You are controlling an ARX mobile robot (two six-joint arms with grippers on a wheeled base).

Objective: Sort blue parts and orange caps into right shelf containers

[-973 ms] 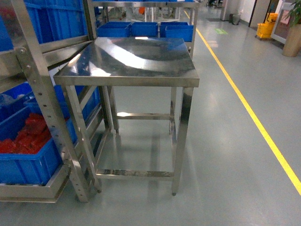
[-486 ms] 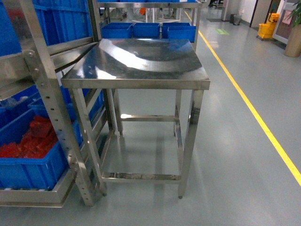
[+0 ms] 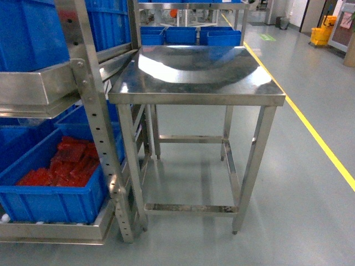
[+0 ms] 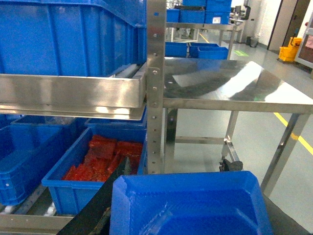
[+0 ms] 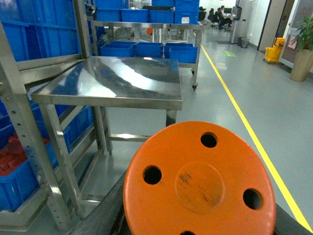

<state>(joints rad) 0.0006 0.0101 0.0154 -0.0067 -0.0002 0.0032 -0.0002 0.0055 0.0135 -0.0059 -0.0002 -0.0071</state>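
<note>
While the head camera shows only furniture and floor, each wrist camera has a part filling the bottom of its picture: a blue part in the left wrist view and a round orange cap with small holes in the right wrist view. Neither arm appears from the head.

A steel table stands in the aisle, its shiny top bare. A steel rack stands against the table's left edge. On the rack's bottom shelf sits a blue crate holding red pieces; more blue crates sit on the shelf above. Beyond the table's far edge, three blue bins stand in a row on a lower rack. The floor is grey-green with a yellow line running along the right, and a yellow mop bucket is far back.

The blue part lies right against the left camera, the orange cap right against the right one. Each gripper is closed on its part.
</note>
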